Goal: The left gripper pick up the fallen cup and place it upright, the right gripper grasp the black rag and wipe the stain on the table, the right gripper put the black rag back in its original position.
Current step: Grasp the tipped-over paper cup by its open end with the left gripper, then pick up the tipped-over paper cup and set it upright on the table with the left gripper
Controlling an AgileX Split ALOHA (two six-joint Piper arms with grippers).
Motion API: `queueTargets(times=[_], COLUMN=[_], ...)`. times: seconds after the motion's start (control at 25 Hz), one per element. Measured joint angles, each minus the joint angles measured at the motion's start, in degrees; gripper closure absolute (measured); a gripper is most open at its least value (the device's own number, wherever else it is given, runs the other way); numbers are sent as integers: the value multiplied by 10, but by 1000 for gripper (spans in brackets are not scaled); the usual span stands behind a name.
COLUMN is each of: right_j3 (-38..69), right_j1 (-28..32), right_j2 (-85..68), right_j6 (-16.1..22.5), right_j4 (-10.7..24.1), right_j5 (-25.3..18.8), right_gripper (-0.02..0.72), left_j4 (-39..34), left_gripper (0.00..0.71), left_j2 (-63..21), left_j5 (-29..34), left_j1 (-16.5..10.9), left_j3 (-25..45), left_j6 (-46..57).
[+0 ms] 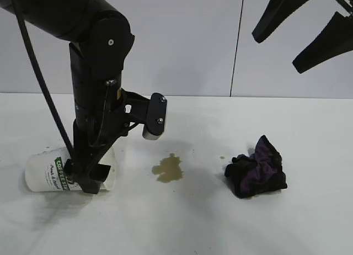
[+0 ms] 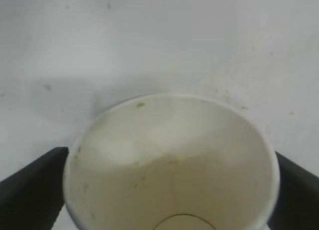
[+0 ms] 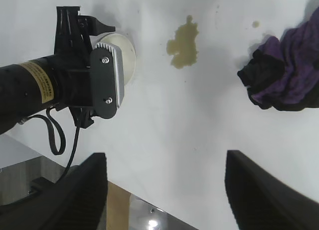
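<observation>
Nearest at left, the cup (image 1: pixel 49 172) lies on its side on the table (image 1: pixel 182 227), the left gripper (image 1: pixel 88 175) down at its mouth, fingers flanking the rim, grip not confirmed. Farther right sit the unwiped stain (image 1: pixel 168 168) and black rag (image 1: pixel 256 168). Farthest, the right gripper (image 1: pixel 309 28) hangs open above. Every step remains.

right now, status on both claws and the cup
Left claw down around fallen cup, fingers either side. Right claw open, raised above black rag. Stain unwiped. Nothing obstructing.
</observation>
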State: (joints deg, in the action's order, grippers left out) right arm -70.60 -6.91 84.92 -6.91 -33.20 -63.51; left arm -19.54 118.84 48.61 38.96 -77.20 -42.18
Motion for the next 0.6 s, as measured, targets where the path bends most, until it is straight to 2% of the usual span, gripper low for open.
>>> queueTargets(times=[0.12,0.2,0.4,0.6], right_j3=[0,0,0,0], right_j1=[0,0,0,0], right_j2=[0,0,0,0], right_j6=[0,0,0,0], right_j4=[0,0,0,0], right_j5=[0,0,0,0], right_gripper=[241,241,241,241], left_j4=[-1,-1,-1,23], left_gripper=[105,120,129,130], left_j2=[0,0,0,-39], left_j5=[2,8,39,19], left_j1=[0,0,0,-4], left_j3=[-1,-4,-29,-54], left_j6=[7,8,11,11])
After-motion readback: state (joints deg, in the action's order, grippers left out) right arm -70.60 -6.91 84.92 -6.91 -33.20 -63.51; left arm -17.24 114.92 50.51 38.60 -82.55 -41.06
